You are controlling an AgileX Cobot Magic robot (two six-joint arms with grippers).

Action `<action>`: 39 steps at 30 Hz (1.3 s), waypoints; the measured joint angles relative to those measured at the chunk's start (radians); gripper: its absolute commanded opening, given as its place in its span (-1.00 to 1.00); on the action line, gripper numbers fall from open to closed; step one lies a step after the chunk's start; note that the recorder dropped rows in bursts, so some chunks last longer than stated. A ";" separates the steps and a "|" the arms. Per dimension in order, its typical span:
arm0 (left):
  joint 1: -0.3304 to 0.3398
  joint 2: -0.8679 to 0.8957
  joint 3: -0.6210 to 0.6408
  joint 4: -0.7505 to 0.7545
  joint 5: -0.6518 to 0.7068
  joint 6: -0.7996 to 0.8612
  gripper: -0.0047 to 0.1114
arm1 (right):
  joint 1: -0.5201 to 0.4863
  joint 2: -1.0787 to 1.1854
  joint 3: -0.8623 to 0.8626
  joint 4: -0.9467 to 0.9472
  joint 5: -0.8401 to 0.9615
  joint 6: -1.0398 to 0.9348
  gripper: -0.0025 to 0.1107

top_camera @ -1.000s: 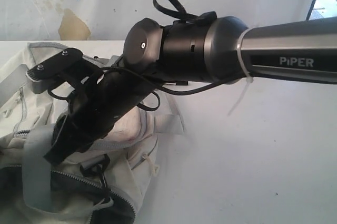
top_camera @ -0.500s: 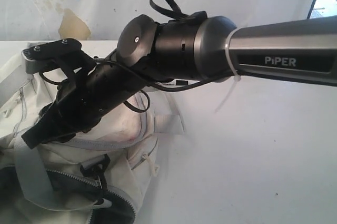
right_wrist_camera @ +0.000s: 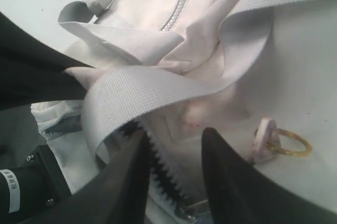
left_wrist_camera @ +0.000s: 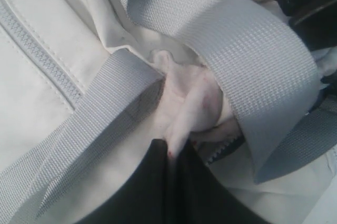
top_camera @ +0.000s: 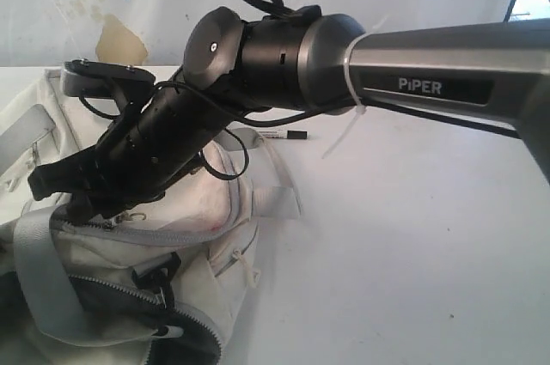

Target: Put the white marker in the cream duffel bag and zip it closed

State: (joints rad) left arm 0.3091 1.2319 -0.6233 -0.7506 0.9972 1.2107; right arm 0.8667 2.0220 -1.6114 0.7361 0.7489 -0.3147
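Now the right gripper [right_wrist_camera: 174, 135], jaws apart, has turned over the cream duffel bag [top_camera: 219, 210], uncovering the white marker [top_camera: 284, 135] beyond it, still unpacked; the left gripper [left_wrist_camera: 171, 153] pinches bag fabric

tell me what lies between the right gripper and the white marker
In the exterior view, the humped end of the cream duffel bag and a grey webbing strap lie between the right gripper and the white marker on the table beyond.

The right arm [top_camera: 412, 73] hides part of the white marker [top_camera: 288, 135]; picture edges cut off the cream duffel bag [top_camera: 219, 202].
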 measured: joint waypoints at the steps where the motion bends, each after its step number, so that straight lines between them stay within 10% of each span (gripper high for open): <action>1: 0.000 0.000 0.000 0.000 0.000 0.000 -0.92 | -0.001 0.000 0.000 0.000 0.002 0.000 -0.40; 11: 0.000 0.000 0.000 0.000 0.000 0.000 -0.92 | -0.003 0.000 0.000 -0.008 0.041 0.013 -0.15; 39: 0.000 -0.001 0.000 -0.022 -0.006 0.045 -0.92 | -0.056 0.027 0.000 -0.019 0.111 0.333 -0.26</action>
State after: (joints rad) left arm 0.3091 1.2312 -0.6233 -0.7725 0.9912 1.2561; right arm 0.8106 2.0488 -1.6114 0.7173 0.8602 0.0183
